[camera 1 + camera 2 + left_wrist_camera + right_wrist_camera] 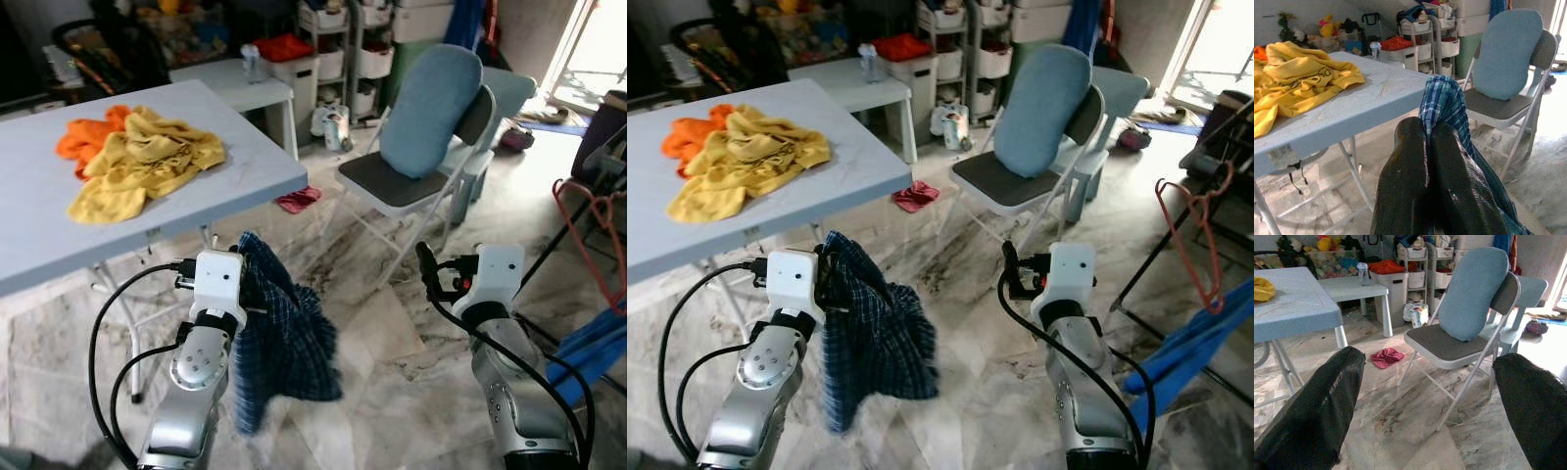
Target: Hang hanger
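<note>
One red wire hanger (1193, 240) hangs at the robot's right on a dark rack, well apart from both grippers.
It looks light, thin and springy, best taken by its lower bar, perhaps. Left gripper (1426, 147) is clamped on a limp checked shirt (279, 333) beside the table's (257, 166) near corner; right gripper (1425, 382) gapes empty.

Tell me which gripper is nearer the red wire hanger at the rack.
Right. The right gripper hangs open over the floor, left of the red wire hanger; the left gripper, holding plaid cloth, is farther left.
</note>
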{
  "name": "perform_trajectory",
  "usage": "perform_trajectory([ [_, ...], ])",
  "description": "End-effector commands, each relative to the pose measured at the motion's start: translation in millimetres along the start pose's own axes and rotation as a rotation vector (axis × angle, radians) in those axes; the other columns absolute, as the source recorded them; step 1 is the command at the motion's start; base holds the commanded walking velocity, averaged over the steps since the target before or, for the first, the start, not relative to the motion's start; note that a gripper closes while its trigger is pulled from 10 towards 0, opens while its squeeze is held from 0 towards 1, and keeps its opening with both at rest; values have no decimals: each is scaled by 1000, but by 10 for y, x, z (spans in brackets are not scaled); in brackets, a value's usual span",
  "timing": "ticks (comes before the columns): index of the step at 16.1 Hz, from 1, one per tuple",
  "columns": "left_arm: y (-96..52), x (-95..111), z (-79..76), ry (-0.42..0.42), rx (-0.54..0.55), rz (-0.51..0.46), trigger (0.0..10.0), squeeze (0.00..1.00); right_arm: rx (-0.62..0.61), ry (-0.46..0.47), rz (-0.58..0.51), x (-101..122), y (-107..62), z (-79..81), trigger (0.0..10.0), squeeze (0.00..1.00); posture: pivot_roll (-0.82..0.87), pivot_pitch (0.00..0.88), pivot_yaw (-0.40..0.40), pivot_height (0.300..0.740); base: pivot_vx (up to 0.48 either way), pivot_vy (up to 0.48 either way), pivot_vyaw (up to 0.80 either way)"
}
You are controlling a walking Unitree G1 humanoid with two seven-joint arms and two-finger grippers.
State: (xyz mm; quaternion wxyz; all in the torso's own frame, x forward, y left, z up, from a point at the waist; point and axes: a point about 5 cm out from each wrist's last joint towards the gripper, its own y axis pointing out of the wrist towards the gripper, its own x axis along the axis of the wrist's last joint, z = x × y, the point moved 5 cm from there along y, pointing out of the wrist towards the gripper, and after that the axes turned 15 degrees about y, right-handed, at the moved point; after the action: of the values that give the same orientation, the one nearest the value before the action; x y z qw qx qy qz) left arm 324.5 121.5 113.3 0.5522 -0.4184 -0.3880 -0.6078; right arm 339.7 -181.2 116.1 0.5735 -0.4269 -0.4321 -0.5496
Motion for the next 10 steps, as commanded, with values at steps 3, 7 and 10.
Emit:
perform_trajectory([
  [3, 21, -19, 1, -17, 9, 17, 10000, 0, 11, -4, 0, 30, 47, 9, 10000, 0, -101, 0, -12, 740, 0, 0, 0],
  [7, 44, -32, 6, -31, 1, 26, 10000, 0, 22, -5, 2, 22, 66, 45, 10000, 0, -101, 0, -11, 740, 0, 480, 0],
  [10, 52, -33, -3, -38, -7, 26, 10000, 0, 20, -6, 0, 11, 63, 39, 10000, 0, -101, 0, -6, 740, 0, 480, 0],
])
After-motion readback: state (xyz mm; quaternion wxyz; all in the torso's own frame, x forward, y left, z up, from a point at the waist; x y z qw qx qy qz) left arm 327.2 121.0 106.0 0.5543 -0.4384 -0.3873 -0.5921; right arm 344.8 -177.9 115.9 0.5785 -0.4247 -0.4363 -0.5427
